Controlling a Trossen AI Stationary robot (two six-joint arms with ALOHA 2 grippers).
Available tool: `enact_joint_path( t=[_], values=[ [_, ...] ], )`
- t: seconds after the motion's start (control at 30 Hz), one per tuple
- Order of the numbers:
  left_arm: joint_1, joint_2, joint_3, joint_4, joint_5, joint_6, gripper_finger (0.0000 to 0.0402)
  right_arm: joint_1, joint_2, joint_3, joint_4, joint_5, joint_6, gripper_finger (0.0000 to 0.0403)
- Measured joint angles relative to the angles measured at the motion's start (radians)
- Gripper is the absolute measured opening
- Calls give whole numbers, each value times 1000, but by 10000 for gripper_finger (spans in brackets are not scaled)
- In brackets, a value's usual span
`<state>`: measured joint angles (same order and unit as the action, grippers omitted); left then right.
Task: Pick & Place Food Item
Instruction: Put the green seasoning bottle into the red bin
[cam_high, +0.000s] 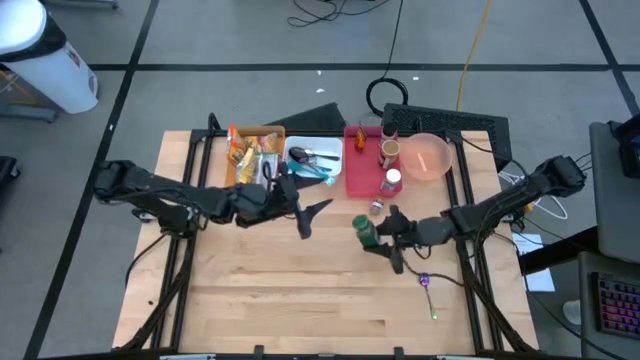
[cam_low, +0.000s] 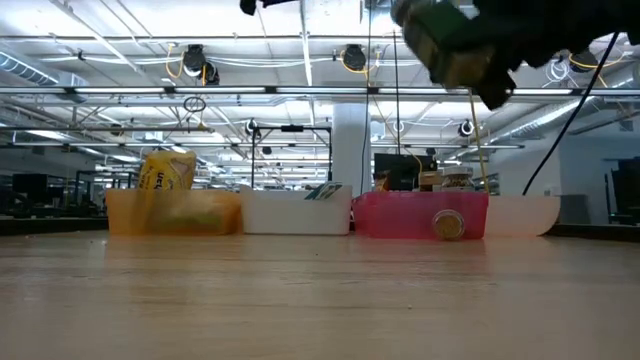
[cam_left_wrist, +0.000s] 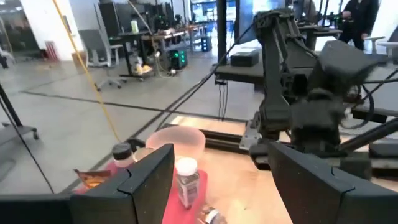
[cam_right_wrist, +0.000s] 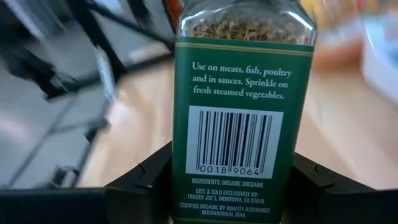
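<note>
Above the table, right gripper clamps oregano jar; left gripper gapes.

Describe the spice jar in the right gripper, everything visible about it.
The spice jar is a clear container with dried green-brown herbs showing near its top and a dark green label. The label carries white serving suggestions, a white barcode panel and small print naming organic oregano. The right gripper is shut on it, a dark finger pressing each side. In the high view it is held over the bare wooden table, in front of the red tray. In the low view it hangs tilted, well above the tabletop, touching nothing but the fingers.
</note>
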<state>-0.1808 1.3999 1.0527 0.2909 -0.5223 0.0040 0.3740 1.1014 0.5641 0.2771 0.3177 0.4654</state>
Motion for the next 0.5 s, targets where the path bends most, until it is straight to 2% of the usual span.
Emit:
enact_joint_path(
  t=[0.17, 0.37, 0.5],
  values=[
    [8, 27, -2, -12, 70, -45, 267, 0, 0, -66, 294, -4, -141, 188],
    [30, 90, 0, 47, 244, -139, 267, -9, 1, -99, 375, -5, -226, 188],
    [38, 162, -2, 148, 308, -165, 267, -13, 0, -103, 430, -5, -267, 188]
  ],
)
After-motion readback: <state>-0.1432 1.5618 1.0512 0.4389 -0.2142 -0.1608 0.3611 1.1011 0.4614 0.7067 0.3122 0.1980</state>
